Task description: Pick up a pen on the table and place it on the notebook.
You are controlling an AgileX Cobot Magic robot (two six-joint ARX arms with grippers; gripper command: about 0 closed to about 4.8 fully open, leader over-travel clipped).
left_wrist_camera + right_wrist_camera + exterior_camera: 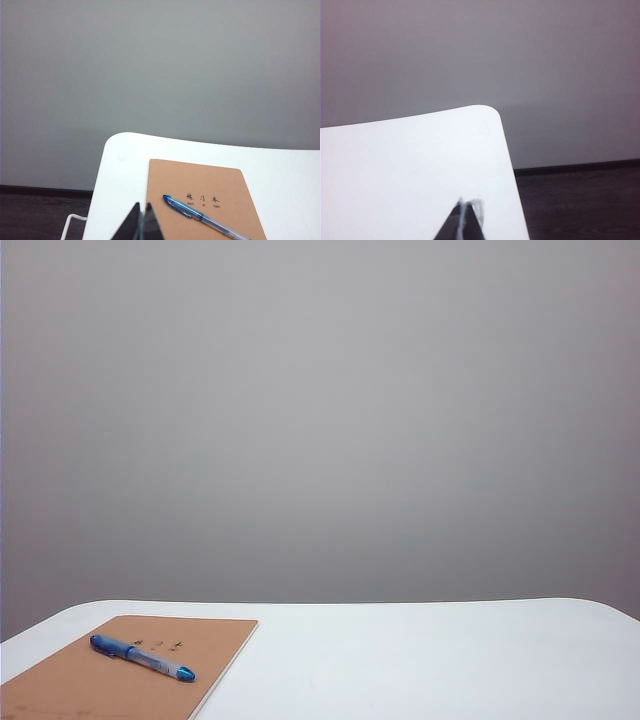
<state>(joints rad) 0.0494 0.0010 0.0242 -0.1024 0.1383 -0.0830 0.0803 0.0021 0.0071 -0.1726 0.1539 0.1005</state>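
Two grippers, both pinched closed with nothing in them: left gripper [141, 225] hangs over the table [420, 660] edge beside the notebook [220, 185], right gripper [465, 222] over bare tabletop. One notebook, one pen [142, 658] lying diagonally on it.

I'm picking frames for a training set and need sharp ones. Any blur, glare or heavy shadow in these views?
Exterior view: soft, even light, slightly hazy; the pen on the notebook casts hardly any shadow. Left wrist view: the cover print is readable, the shut left gripper blurred. Right wrist view: table bright, right gripper blurred.
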